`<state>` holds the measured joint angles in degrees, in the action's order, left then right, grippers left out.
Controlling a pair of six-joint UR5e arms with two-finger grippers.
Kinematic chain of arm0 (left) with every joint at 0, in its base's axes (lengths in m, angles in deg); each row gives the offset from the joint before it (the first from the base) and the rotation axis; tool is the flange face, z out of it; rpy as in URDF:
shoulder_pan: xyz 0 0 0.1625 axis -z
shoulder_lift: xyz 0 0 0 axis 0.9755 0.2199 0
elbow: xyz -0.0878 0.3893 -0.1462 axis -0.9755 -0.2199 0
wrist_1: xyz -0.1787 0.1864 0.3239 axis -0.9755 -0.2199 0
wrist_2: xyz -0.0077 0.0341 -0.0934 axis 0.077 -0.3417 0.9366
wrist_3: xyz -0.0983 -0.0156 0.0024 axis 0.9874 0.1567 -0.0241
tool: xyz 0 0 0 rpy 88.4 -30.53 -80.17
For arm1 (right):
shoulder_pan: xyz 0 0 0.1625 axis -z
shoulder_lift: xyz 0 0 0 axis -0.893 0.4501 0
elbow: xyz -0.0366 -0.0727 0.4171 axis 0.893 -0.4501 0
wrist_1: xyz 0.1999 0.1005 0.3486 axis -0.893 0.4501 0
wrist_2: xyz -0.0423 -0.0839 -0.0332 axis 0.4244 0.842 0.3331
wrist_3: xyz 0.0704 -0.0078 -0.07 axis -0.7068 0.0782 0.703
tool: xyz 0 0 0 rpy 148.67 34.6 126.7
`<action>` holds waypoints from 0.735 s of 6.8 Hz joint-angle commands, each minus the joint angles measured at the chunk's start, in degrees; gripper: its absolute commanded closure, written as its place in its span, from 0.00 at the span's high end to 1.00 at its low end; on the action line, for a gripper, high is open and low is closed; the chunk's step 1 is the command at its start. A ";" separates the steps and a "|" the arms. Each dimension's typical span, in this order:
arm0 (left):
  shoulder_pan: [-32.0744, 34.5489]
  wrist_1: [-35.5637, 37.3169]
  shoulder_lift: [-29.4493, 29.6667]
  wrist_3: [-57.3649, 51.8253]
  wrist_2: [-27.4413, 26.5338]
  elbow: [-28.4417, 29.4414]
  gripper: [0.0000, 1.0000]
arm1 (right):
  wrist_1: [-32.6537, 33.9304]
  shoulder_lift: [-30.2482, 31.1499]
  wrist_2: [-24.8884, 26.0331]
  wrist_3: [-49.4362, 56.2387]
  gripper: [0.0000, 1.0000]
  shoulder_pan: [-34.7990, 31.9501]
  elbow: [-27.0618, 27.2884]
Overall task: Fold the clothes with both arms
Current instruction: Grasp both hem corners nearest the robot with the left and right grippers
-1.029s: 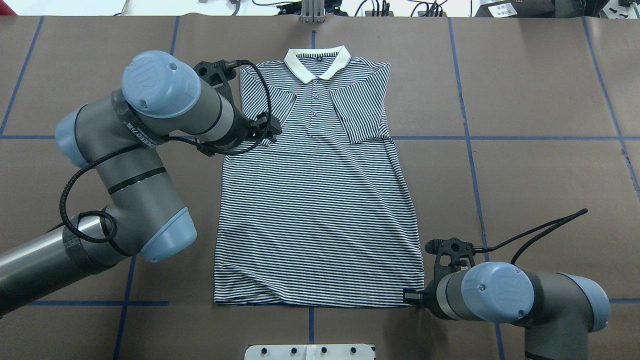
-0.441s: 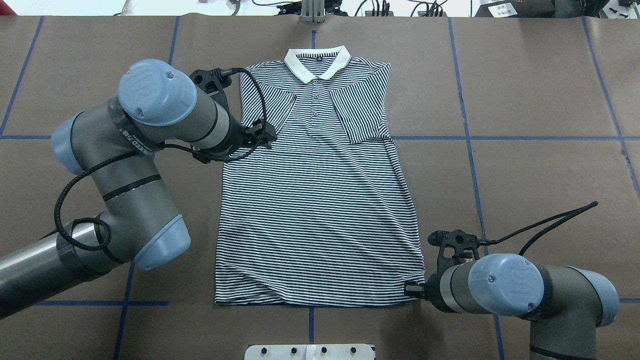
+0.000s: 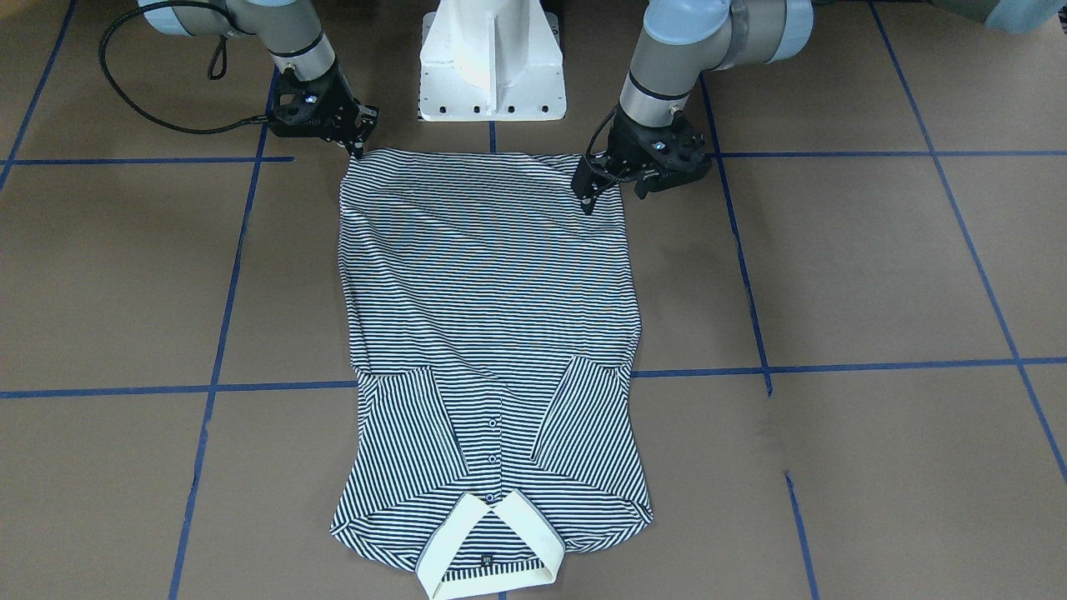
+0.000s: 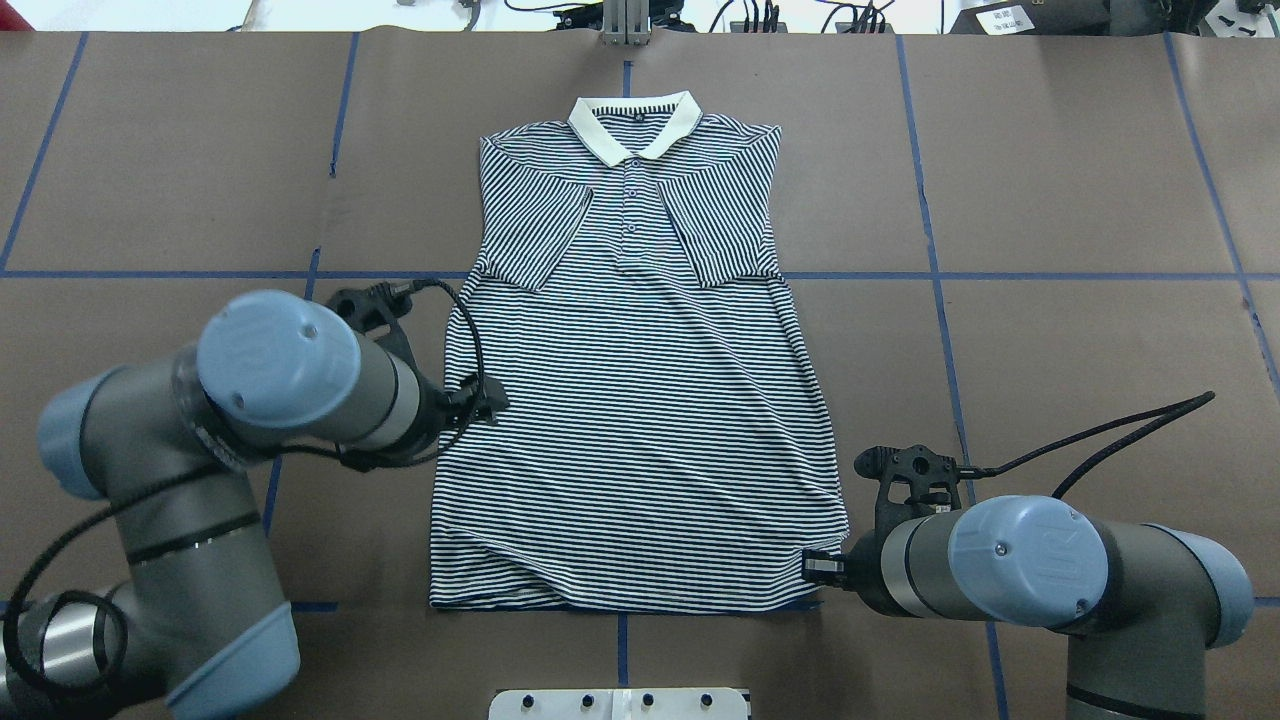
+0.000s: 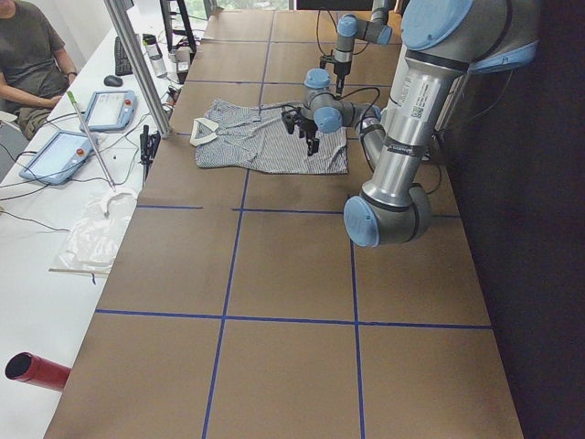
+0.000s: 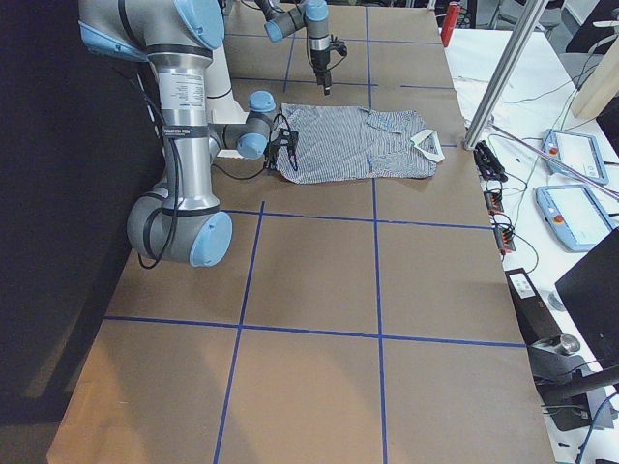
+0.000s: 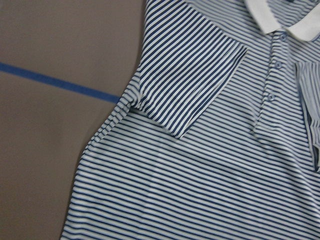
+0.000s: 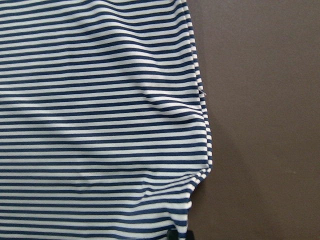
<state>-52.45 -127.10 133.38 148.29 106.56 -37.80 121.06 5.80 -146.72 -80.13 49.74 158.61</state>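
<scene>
The left end effector (image 3: 615, 188) hangs clear of the fabric with its black fingers (image 3: 587, 193) apart. It is above the side edge of the polo shirt (image 4: 640, 420), between the folded sleeve and the hem (image 4: 620, 600). Its wrist camera looks down on that sleeve, the button placket and a strip of bare desk (image 4: 1050, 200). The right end effector (image 4: 812, 568) sits low at the opposite hem corner, right at the shirt's edge. Only one dark fingertip (image 8: 172, 235) shows at the bottom of its wrist view, just beside the striped corner, and the gripper is clamped on cloth. The left arm (image 4: 290, 375) reaches in over the desk beside the shirt's flank, a black cable looping round its wrist. The right arm (image 4: 1020, 570) lies low along the near edge. The shirt rests flat and face up in the middle of the brown desk. Its cream collar (image 4: 633, 125) is on the far side from the robot and its hem is nearest the white pedestal (image 3: 492, 58). Both sleeves (image 4: 525, 225) are turned inward onto the chest. Blue tape lines (image 4: 1000, 275) cross the desk in a grid, one passing under the shirt just below the sleeves. In the side view a person (image 5: 27, 50) sits beyond the far edge.
</scene>
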 commanded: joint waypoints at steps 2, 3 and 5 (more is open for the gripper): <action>-11.80 3.60 -3.47 11.84 -6.37 -1.09 0.97 | -0.24 -0.56 -0.02 0.00 0.00 -0.46 0.11; -12.88 3.51 -3.56 12.05 -6.39 -0.66 0.97 | -0.24 -0.64 -0.02 0.00 0.00 -0.63 0.11; -13.41 3.33 -4.43 12.74 -6.39 -0.30 0.94 | -0.24 -0.64 -0.11 0.00 0.00 -0.72 0.11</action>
<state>-65.25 -123.67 129.60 160.42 100.24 -38.29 120.82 5.17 -146.80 -80.13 49.10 158.73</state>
